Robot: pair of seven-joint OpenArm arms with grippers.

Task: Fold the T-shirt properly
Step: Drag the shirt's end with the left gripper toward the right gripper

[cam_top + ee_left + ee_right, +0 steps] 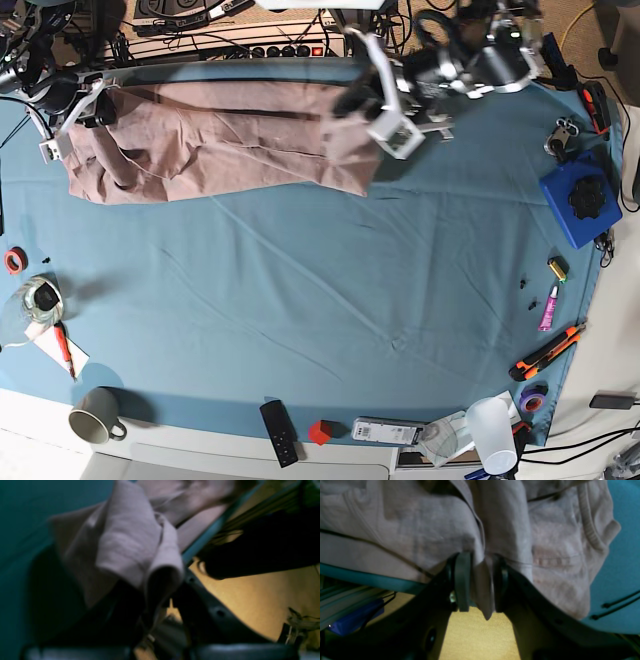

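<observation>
Shirt [215,140], one, stretched along far edge of blue surface [320,300]. Two grippers: right fingers [462,580] pinching shirt fold; left gripper [372,105] pressed together on shirt corner.

Wrist views dim, blurry; base view bright, edges distorted.

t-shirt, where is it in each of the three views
Left wrist: the T-shirt hangs bunched at upper centre, above the dark left hand.
Right wrist: it fills the top half, a fold pinched in the right hand.
Base: it lies stretched along the far table edge, between both arms.
Shared landmark: the blue table cloth under it.
</observation>
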